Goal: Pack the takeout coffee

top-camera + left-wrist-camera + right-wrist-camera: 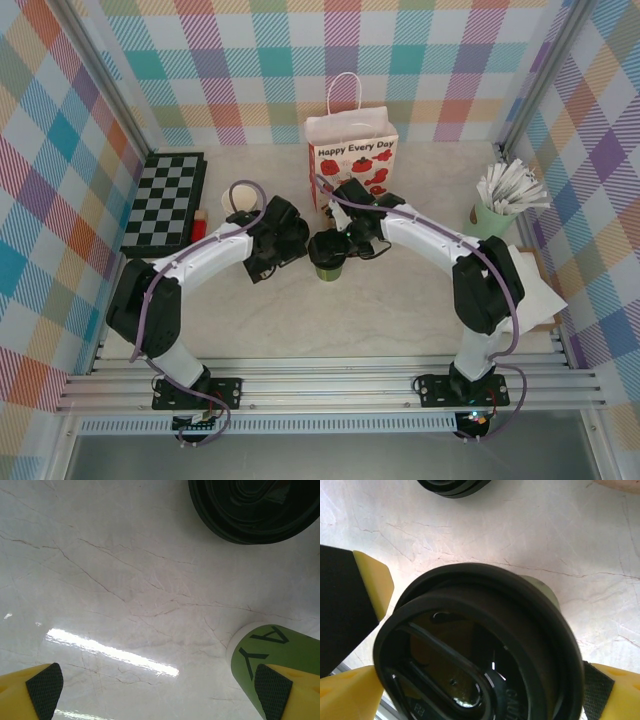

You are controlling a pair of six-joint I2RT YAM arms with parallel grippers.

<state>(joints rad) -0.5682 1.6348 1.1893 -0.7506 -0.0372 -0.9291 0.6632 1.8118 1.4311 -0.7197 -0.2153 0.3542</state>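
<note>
The takeout coffee (328, 256), a small cup with a green band and black lid, stands mid-table in front of the white paper bag (352, 158). My right gripper (352, 238) hangs over it, open. In the right wrist view the black lid (470, 655) sits between the yellow fingers (617, 692) of my right gripper (482, 692), close to both pads. My left gripper (288, 245) is just left of the cup, open with bare table between its fingers (42, 692). The cup's green band (280, 652) shows beside the right finger of my left gripper (160, 685).
Another round black lid-like thing (250, 505) lies on the table beyond the cup (452, 485). A chessboard (165, 200) lies at far left, with a cream cup (243, 195) beside it. A mint cup of white sticks (495, 212) and napkins (535, 290) are at right.
</note>
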